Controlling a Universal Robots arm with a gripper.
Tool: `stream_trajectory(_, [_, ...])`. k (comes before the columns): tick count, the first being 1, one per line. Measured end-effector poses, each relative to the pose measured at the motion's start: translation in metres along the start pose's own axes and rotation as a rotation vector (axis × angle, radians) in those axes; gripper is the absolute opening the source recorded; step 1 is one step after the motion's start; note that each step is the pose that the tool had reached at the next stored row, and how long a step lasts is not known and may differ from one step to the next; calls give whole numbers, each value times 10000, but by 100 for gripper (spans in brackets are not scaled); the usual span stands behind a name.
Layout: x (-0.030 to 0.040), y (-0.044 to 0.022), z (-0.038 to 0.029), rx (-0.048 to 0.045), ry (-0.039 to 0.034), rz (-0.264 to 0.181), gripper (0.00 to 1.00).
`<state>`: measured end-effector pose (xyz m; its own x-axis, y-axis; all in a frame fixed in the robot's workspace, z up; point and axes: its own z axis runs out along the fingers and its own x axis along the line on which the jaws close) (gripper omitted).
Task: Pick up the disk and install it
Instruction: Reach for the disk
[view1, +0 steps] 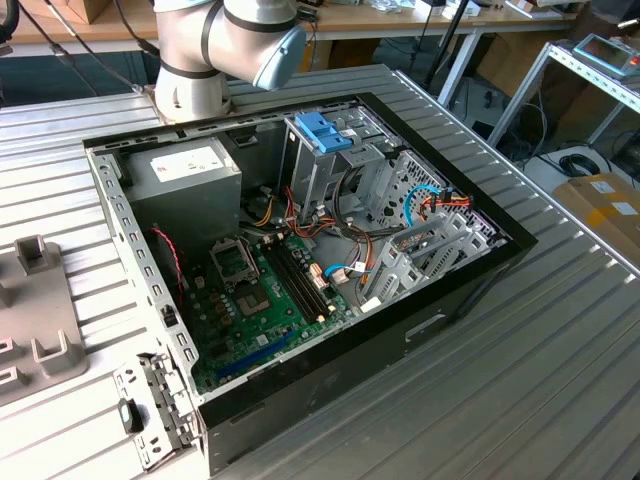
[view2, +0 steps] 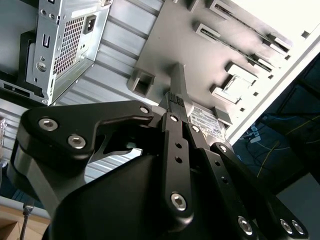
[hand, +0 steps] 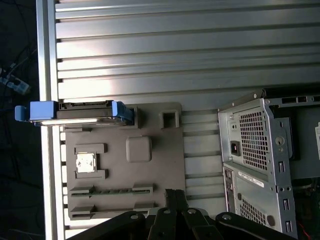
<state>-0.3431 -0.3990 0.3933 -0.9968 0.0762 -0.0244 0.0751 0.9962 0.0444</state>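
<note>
The disk (hand: 75, 111) stands on its long side in a slot along 1 edge of a grey fixture plate (hand: 165, 160), at the plate's corner by the edge of the bench (hand: 175, 50). In the first wrist view it is seen edge-on as a thin grey-metal slab with a bright strip along its side. Light-blue plastic rails cap both ends, and 1 blue end reaches out past the bench edge. Just beside its other end, on the same plate edge, is a small square socket (hand: 169, 119). Further in, the plate carries a raised square pad and 2 long slotted holders.

The gripper (hand: 175, 196) hangs over the opposite side of the plate, well apart from the disk and not touching it. In the second wrist view the gripper (view2: 178, 75) points down at the plate, and it is shut.

The open computer case (view1: 110, 200) lies on the bench beside the plate, its drive cage showing a blue latch (view1: 325, 130).
</note>
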Motion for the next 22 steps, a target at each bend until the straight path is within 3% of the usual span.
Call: stream_trajectory(22, [62, -5, -1, 0, 0, 0, 10])
